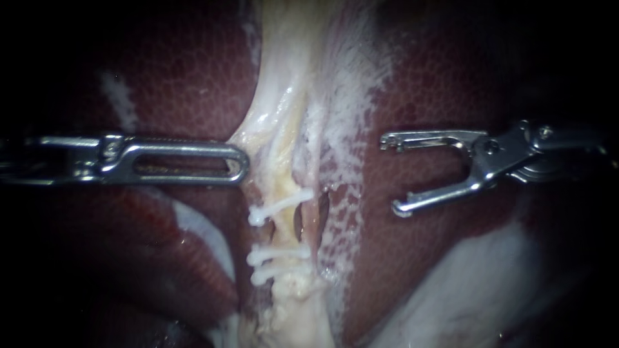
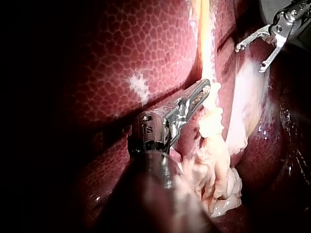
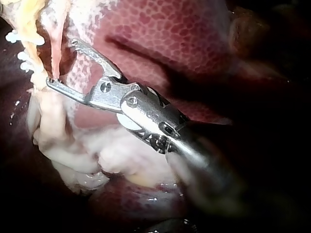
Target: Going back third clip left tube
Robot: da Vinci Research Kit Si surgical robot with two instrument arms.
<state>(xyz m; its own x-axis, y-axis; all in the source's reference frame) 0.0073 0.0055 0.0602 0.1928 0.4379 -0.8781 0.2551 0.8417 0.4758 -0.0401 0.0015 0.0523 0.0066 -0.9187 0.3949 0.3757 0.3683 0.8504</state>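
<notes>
Notably, right instrument point(image 1: 390, 175) pincer wide open, empty

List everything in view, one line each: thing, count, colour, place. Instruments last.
liver: one, dark red and mottled, on both sides of the middle strand
tube: one, cream-yellow, running down the middle
clips: three, white, across the tube, one above a lower pair
filmy tissue: one patch, white, over the liver beside the tube
left instrument: one, silver, tip at the tube's edge
right instrument: one, silver, jaws open and empty, over the liver, apart from the tube
</notes>
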